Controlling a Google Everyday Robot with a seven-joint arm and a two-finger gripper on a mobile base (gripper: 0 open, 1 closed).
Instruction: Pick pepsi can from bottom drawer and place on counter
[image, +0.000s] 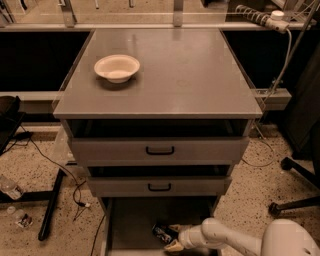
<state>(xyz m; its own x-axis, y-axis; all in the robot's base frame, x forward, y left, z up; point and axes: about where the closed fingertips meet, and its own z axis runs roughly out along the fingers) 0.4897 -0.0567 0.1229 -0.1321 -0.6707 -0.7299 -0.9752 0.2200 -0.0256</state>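
The pepsi can (161, 233) lies on its side on the floor of the open bottom drawer (131, 225), at the right of the drawer's middle, near the frame's lower edge. My gripper (172, 239) reaches in from the lower right on a white arm, and its fingertips are at the can's right end. The counter (190, 75) is the wide grey cabinet top above the drawers.
A cream bowl (117, 67) sits on the counter's left rear part. Two grey-fronted drawers with black handles (160, 150) stand slightly open above the bottom drawer. Cables and a black stand leg (50, 210) lie on the speckled floor at left. A chair base (295, 200) stands at right.
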